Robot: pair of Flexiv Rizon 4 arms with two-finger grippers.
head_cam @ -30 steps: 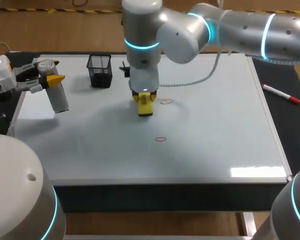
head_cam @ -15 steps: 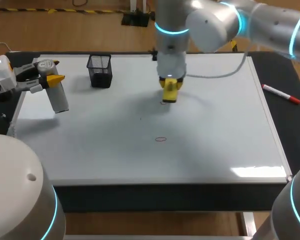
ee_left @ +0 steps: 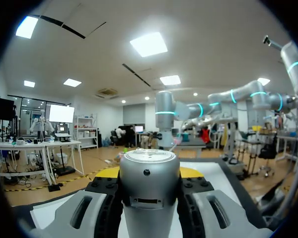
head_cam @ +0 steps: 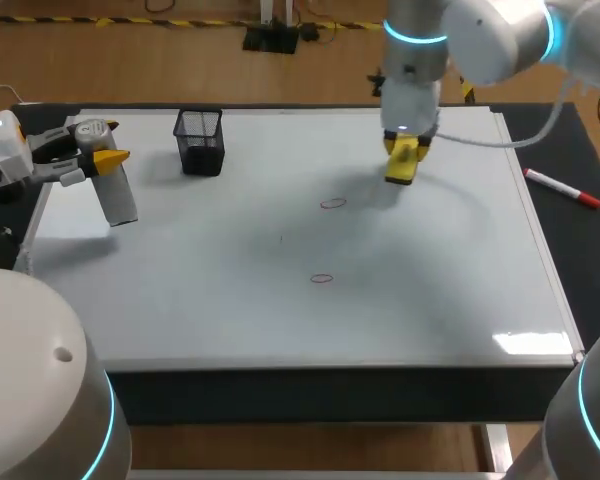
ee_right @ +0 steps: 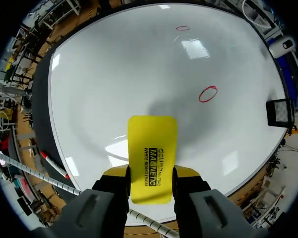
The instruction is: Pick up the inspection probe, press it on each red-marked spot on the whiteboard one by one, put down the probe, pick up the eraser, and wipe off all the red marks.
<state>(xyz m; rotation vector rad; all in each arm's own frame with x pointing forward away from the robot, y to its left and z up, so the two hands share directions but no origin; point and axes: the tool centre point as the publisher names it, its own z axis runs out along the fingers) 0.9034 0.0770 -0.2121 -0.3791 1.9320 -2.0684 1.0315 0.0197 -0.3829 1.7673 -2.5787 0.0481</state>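
My right gripper (head_cam: 403, 160) is shut on the yellow eraser (head_cam: 401, 165) over the far right part of the whiteboard (head_cam: 180, 300). In the right wrist view the eraser (ee_right: 152, 158) sits between the fingers, its shadow on the board ahead. Two red oval marks (head_cam: 332, 203) (head_cam: 321, 278) remain near the board's middle, left of the eraser; the right wrist view shows the near mark (ee_right: 208, 93) and the far mark (ee_right: 183, 28). At the far left my left gripper (head_cam: 100, 158) is shut on the silver inspection probe (head_cam: 120, 195), a cylinder (ee_left: 150, 188) between its fingers.
A black mesh basket (head_cam: 200, 140) stands at the back left of the board, also seen beside the near mark (ee_right: 279, 112). A red-capped marker (head_cam: 563, 187) lies on the dark surface right of the board's edge.
My right arm has carried the eraser from the board's middle toward the far right, past the upper red mark. The left arm and probe have not moved.
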